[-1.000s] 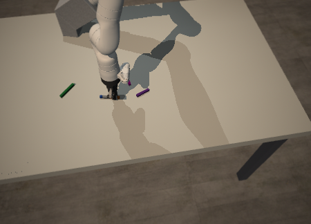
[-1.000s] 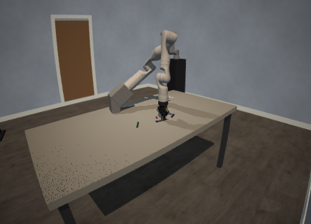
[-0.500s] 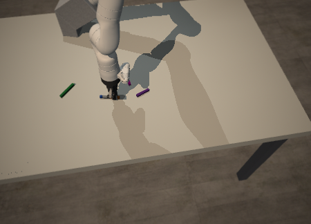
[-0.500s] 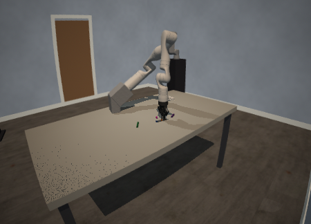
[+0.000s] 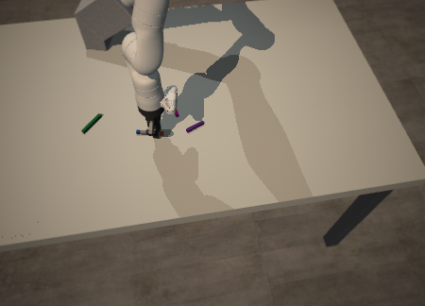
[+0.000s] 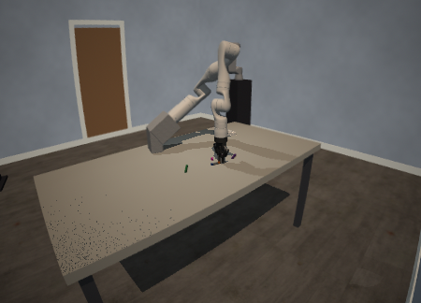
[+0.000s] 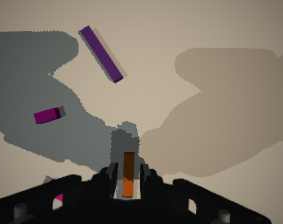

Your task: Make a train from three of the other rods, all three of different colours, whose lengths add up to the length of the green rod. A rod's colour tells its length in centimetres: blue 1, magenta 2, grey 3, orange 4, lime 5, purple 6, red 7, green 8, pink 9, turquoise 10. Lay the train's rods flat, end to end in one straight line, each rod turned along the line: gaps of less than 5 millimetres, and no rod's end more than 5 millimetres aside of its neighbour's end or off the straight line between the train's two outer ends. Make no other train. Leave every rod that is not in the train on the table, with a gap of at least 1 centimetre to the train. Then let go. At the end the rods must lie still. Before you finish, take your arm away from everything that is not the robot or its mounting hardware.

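The green rod [image 5: 92, 123] lies alone on the left of the table. My gripper [image 5: 154, 132] points straight down at the table, with its fingers on either side of the orange rod [image 7: 128, 173]. The fingers stand a little apart, and a thin gap shows on each side of the rod, which lies flat on the table. One end of the orange rod [image 5: 161, 133] shows to the right of the fingers. A blue rod [image 5: 139, 132] lies just to their left. A grey rod lies between the blue and orange rods, partly hidden by the gripper.
A purple rod [image 5: 195, 127] lies to the right of the gripper; in the wrist view it lies ahead [image 7: 102, 54]. A short magenta rod [image 5: 177, 112] lies behind the gripper; in the wrist view it is at the left [image 7: 47, 115]. The arm's grey base [image 5: 101, 20] stands at the back.
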Controlling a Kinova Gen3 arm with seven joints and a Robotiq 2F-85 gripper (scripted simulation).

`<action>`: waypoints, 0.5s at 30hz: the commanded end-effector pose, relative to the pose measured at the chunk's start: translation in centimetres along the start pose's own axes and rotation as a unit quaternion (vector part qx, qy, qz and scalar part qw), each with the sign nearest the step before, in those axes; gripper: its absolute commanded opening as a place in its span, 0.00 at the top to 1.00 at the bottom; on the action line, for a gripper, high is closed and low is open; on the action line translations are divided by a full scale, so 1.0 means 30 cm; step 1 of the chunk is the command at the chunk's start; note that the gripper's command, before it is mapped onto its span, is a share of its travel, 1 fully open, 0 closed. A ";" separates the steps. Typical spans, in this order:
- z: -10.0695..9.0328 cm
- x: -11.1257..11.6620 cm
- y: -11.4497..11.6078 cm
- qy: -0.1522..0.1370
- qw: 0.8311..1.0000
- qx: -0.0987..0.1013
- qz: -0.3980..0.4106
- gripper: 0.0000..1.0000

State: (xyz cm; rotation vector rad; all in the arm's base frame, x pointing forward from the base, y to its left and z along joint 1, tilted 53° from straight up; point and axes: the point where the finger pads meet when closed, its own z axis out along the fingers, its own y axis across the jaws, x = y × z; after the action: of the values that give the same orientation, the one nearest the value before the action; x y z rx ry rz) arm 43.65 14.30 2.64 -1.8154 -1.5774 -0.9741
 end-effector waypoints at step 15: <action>-0.043 -0.001 -0.002 -0.001 1.000 0.000 -0.007 0.76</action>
State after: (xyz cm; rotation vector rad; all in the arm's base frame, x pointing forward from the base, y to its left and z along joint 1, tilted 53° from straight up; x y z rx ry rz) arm 43.55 14.07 2.87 -1.8084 -1.5867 -0.9758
